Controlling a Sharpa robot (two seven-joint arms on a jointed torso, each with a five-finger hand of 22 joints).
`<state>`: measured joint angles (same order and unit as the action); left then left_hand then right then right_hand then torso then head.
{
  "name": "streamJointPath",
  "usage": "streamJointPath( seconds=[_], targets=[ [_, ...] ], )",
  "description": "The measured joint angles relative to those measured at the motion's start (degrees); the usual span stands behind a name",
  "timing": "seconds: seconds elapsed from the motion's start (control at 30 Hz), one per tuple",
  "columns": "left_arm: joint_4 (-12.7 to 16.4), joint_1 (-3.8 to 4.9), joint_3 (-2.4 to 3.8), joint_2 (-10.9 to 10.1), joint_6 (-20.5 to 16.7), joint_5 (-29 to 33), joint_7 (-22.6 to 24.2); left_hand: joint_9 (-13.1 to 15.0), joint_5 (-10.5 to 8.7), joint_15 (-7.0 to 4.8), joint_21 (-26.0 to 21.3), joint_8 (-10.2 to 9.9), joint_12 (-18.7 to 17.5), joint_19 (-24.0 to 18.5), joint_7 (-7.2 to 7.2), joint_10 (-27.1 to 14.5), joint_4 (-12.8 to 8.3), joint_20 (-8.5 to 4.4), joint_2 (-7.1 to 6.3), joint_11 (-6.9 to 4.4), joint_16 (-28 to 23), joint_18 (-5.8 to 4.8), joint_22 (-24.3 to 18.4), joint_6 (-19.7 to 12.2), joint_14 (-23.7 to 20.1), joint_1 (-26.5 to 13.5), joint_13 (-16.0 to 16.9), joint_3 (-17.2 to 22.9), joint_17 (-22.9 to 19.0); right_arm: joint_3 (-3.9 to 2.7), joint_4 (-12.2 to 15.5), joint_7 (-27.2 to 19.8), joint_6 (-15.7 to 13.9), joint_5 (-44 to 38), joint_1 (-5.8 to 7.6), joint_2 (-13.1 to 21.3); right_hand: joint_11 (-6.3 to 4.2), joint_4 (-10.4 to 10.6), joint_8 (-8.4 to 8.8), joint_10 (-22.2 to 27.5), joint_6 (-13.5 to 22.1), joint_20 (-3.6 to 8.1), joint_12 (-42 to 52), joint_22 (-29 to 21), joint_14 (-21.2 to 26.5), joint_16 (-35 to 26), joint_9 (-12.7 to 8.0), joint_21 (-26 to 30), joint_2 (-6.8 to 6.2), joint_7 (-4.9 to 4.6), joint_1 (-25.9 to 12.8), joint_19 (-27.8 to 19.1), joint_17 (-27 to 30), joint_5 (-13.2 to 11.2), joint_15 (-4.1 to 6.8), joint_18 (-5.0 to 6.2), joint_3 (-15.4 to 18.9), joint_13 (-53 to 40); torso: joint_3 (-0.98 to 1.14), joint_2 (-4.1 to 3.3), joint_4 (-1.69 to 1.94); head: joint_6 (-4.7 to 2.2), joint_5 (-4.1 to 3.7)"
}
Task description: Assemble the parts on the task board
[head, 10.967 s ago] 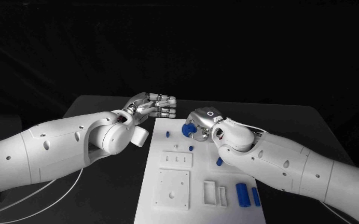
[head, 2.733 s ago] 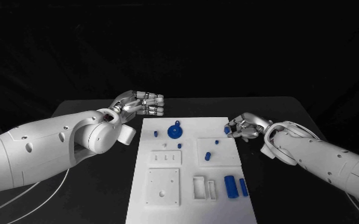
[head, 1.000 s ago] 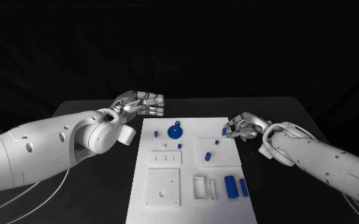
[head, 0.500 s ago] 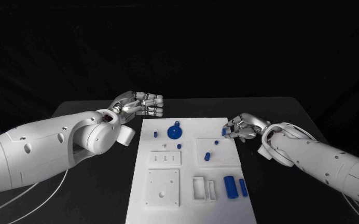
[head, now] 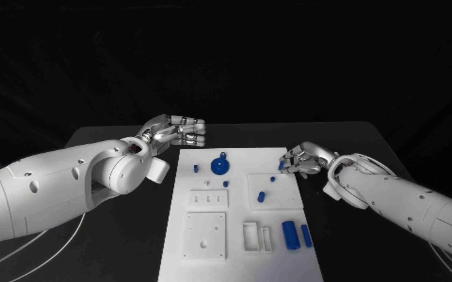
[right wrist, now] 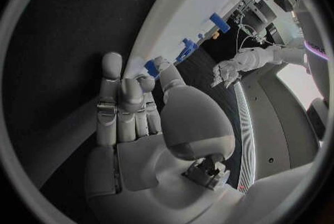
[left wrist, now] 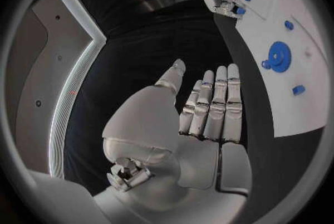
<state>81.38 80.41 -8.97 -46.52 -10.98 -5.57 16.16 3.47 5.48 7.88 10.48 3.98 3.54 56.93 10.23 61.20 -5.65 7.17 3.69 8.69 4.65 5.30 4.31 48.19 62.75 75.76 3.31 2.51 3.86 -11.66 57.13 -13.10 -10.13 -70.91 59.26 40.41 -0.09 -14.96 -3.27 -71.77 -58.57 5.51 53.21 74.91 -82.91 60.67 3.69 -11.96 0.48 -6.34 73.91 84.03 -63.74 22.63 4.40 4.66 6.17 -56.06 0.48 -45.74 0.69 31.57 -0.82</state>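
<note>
A black table (head: pixel 123 230) is set against a pitch-dark background, with the white task board (head: pixel 240 256) laid in the middle of it.

The right hand (head: pixel 303 159) is parked at the board's far right edge. A small blue part (head: pixel 281 164) is pinched at its fingertips, right over that edge; the same pinch is seen from the left wrist view (left wrist: pixel 239 10). In the right wrist view the thumb is pressed onto the blue piece (right wrist: pixel 152 67) while the other fingers (right wrist: pixel 111 104) are bent in toward it.

The left hand (head: pixel 179 130) is held off the board, just beyond its far left corner. Nothing is held in it. Its fingers (left wrist: pixel 212 107) are kept straight and packed side by side in the left wrist view, with the thumb set a bit apart.

On the board, a blue gear (head: pixel 219 163) is seated near the far end, with a small blue peg (head: pixel 196 169) beside it and another (head: pixel 226 183) just nearer. A raised square plate (head: pixel 273 194) carries two more blue pegs. Two blue cylinders (head: pixel 296 235) are lying near the front right, next to some white slotted blocks (head: pixel 255 237).
</note>
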Motion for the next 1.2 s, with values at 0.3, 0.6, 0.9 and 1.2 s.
streamJointPath(
  seconds=[0.3,0.6,0.9,1.2],
  targets=[
    [0.02,0.00,0.00,-0.04,0.05,-0.09,-0.05,0.00,0.00,0.00,0.00,0.00,0.00,0.00,0.00,0.00,0.00,0.00,0.00,0.00,0.00,0.00,0.00,0.00,0.00,0.00,0.01,0.00,0.00,-0.01,-0.05,0.08,-0.10,0.01,0.01,-0.26,0.00,0.16,0.00,0.00,0.00,0.00,0.00,0.00,0.00,0.00,-0.01,0.00,0.21,0.00,0.23,0.00,0.00,-0.27,0.00,-0.01,0.16,0.00,-0.01,-0.02,-0.01,0.05,0.05],
    [0.01,0.00,0.00,-0.07,0.14,-0.15,-0.13,0.00,0.00,0.00,0.00,0.00,0.00,0.00,0.00,0.00,-0.15,0.00,0.00,0.00,0.00,0.00,0.00,0.00,0.00,0.00,0.04,-0.15,0.00,-0.01,-0.01,0.14,-0.13,0.02,-0.02,-0.23,-0.21,0.47,0.00,0.22,0.61,0.00,0.00,0.00,0.00,0.00,-0.02,0.32,0.06,-0.03,-0.41,0.00,0.10,0.43,0.00,-0.01,0.79,0.20,0.03,-0.01,-0.05,0.05,0.00],
    [-0.01,0.00,0.00,-0.10,0.27,-0.21,-0.20,0.00,0.00,0.00,0.00,0.00,0.00,0.00,0.00,0.00,-0.33,0.00,0.00,0.00,0.00,0.00,0.00,0.00,0.00,0.00,0.04,0.02,0.00,-0.03,0.19,0.28,-0.15,0.04,-0.10,-0.05,-0.01,1.37,0.00,0.82,1.36,0.00,0.00,0.00,0.20,-0.22,0.06,0.81,-0.30,-0.10,-0.54,0.00,0.32,0.59,-0.20,-0.01,1.98,0.47,0.07,0.02,-0.07,0.05,-0.08],
    [-0.02,0.00,0.00,-0.10,0.38,-0.25,-0.24,0.00,0.00,0.00,0.00,0.00,0.00,0.00,0.00,0.00,-0.33,0.00,0.00,0.00,0.00,0.00,0.00,0.00,0.00,0.00,0.03,0.02,0.00,-0.04,0.45,0.85,-0.79,0.05,-0.19,-0.09,-0.01,3.75,0.00,0.83,1.65,-0.20,0.00,0.00,0.20,-0.22,0.05,1.03,-1.33,-0.20,-0.22,-0.21,0.41,-0.29,-0.20,-0.02,2.93,0.66,0.03,0.01,-0.04,-0.01,-0.13]
  ],
)
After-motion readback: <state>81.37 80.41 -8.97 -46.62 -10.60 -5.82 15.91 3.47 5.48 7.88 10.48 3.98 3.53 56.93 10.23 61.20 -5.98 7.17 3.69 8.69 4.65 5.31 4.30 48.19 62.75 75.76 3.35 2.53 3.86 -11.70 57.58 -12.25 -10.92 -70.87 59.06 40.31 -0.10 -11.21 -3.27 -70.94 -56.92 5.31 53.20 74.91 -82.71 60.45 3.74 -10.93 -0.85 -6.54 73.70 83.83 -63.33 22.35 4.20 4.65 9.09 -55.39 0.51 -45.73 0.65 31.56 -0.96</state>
